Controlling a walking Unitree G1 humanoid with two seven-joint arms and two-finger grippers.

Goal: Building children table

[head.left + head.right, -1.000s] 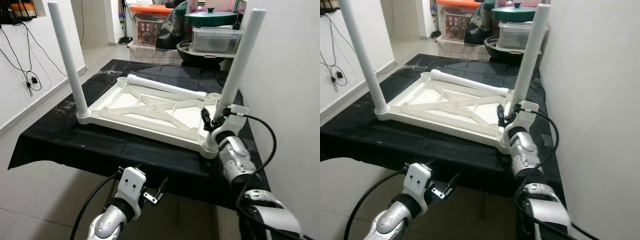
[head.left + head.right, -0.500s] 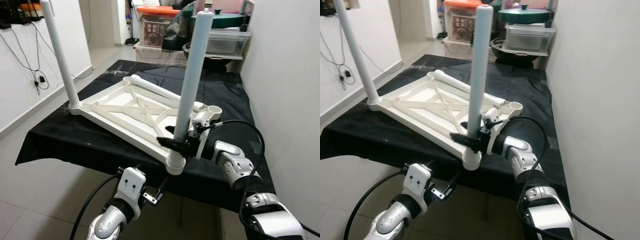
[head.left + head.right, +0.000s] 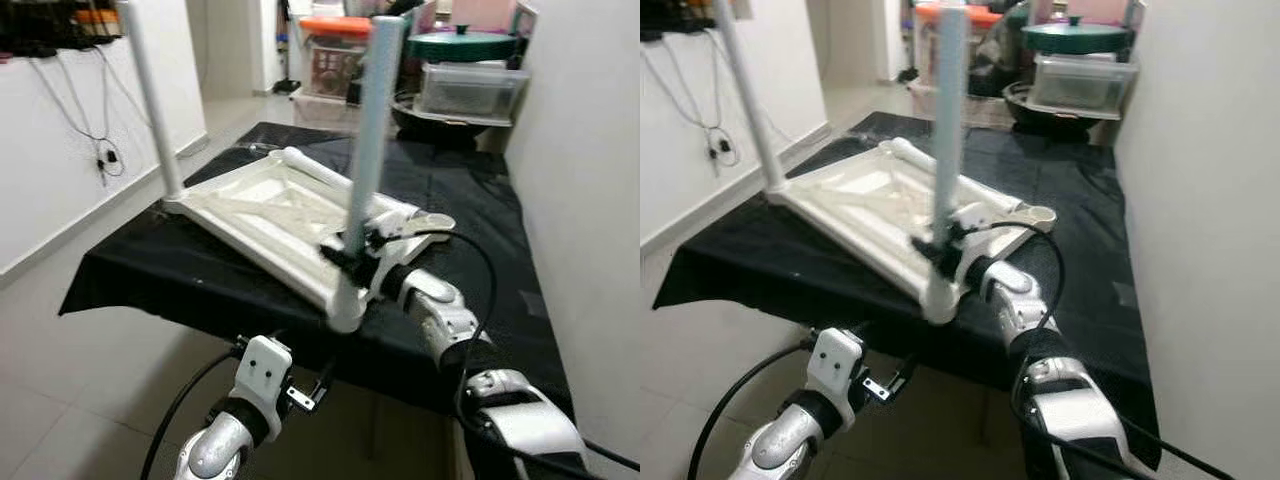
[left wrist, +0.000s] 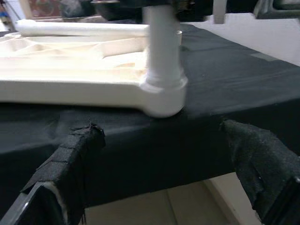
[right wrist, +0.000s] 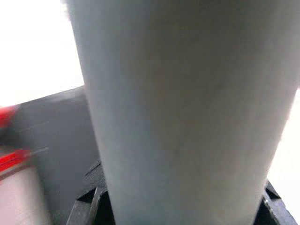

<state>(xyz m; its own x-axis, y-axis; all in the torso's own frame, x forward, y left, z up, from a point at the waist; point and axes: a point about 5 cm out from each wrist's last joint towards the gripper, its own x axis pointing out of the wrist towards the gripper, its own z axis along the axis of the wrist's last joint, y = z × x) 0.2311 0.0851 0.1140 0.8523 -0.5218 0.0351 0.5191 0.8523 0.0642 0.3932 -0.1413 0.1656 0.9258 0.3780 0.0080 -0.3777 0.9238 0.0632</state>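
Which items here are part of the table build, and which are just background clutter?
Job: upturned white tabletop; near leg held by right gripper; far leg; loose leg; left gripper.
Lying about: green-lidded pot; clear bin; wall cables.

Even, soft indoor light fills the room, with pale walls bright and slightly washed out. Both eye views are smeared by motion blur. The black cloth [image 3: 210, 290] swallows detail. The right wrist view is badly out of focus, its white leg [image 5: 178, 108] hazy.
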